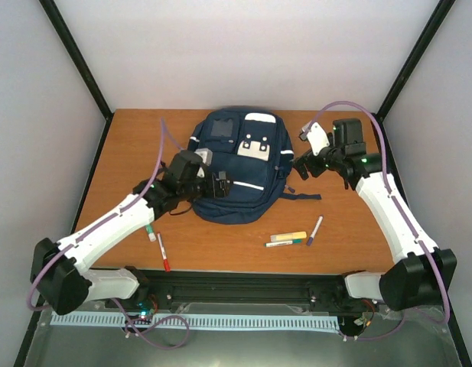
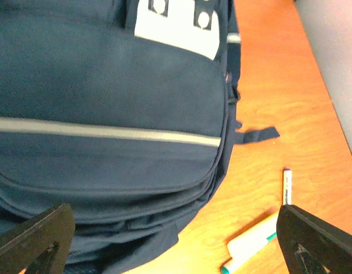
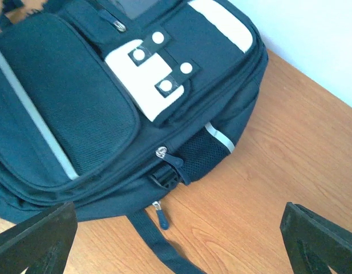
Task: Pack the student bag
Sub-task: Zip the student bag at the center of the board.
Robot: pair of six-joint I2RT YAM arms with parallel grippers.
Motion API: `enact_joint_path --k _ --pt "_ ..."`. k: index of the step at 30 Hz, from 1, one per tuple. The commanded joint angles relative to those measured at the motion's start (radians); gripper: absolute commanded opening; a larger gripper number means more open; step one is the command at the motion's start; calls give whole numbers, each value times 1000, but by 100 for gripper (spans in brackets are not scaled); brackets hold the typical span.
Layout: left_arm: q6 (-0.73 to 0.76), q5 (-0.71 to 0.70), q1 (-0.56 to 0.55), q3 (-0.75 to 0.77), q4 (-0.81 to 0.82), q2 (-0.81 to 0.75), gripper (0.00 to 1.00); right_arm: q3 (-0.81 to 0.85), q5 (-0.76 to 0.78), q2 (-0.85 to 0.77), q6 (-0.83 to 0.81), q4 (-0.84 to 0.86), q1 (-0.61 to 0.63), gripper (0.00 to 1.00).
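One student bag [image 1: 237, 157] between left gripper [image 1: 223, 186] and right gripper [image 1: 300, 167]

A wooden table [image 1: 350, 256] fills the middle of the top view. At its lower left lie a red marker [image 1: 164, 254] and, just above it, a small white marker with a green cap [image 1: 151, 232]. To the lower right of centre lie a yellow highlighter [image 1: 288, 236], a thin green pen [image 1: 284, 243] just beside it, and a tilted white pen [image 1: 315, 229].
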Motion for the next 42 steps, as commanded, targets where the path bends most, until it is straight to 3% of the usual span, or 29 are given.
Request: enact_joint_path --k 1,3,6,9,18,22,26,29,34,38,42 --pt "130 -170 4 164 -207 -28 100 -15 -126 -67 2 -13 9 100" --pt "170 -257 4 224 -275 -10 100 -70 -143 -132 26 73 8 100" --pt "235 -265 4 266 -315 14 100 -167 -198 -188 83 134 9 100" --pt "285 -247 4 219 -272 3 100 -187 -261 -170 44 90 9 100" --pt "335 -366 11 77 -141 -39 100 -365 -310 -230 35 209 10 100" --pt "282 -345 29 53 -112 -43 100 -339 -489 -136 -114 53 10 100" --pt "93 -508 46 66 -211 -3 100 -327 -461 -71 -146 -1 10 100" --pt "70 -519 53 150 -338 105 100 -340 -447 -80 -169 7 21 100" --pt "76 -487 72 121 -273 154 100 -366 -210 -140 5 145 24 100" --pt "-68 -322 201 24 -132 129 100 -384 -215 -154 31 169 25 100" --pt "-91 -213 282 -33 31 177 100 -355 -313 -113 2 100 25 97"
